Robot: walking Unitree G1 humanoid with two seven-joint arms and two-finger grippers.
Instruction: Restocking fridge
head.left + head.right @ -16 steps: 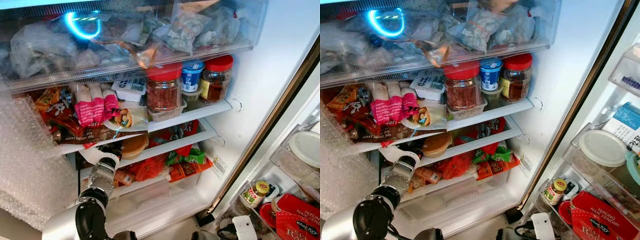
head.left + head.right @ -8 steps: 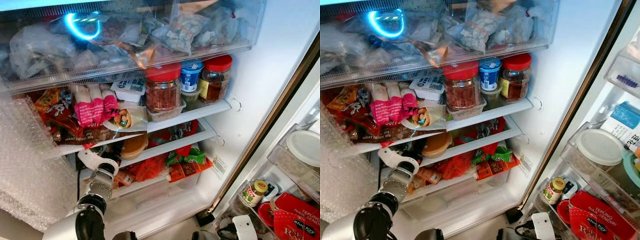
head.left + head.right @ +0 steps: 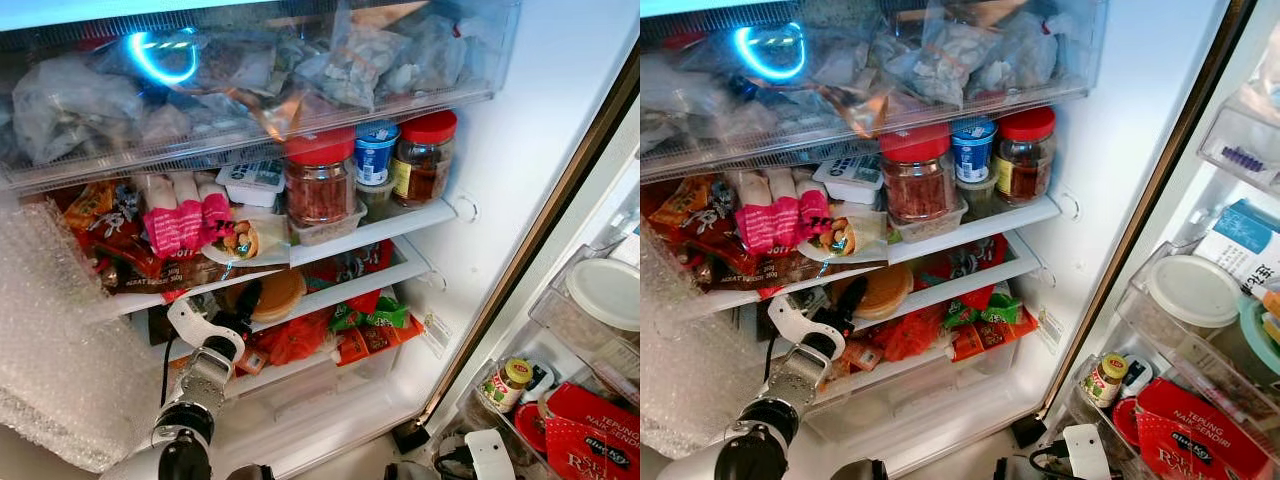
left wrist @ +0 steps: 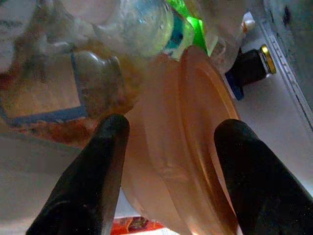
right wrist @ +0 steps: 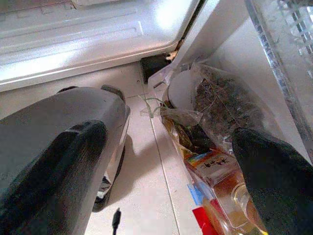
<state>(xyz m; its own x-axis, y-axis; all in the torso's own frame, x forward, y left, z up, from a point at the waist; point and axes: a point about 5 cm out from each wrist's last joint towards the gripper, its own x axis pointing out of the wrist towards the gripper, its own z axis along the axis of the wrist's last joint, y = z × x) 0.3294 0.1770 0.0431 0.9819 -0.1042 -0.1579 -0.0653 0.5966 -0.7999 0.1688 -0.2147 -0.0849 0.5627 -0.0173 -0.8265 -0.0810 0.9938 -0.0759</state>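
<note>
An orange lidded tub lies on the second shelf of the open fridge. My left gripper reaches up from below to the tub's left side. In the left wrist view the gripper is open, one black finger on each side of the tub, with no clear contact. My right gripper hangs low and open over the floor beside the door's bottom bin.
Two red-lidded jars and a blue tub stand on the shelf above, beside pink packets. Red and green snack packets fill the lower shelf. Bubble wrap bulges at left. Door bins at right hold a small jar.
My left arm has moved only slightly, its fingers staying close to the orange tub.
</note>
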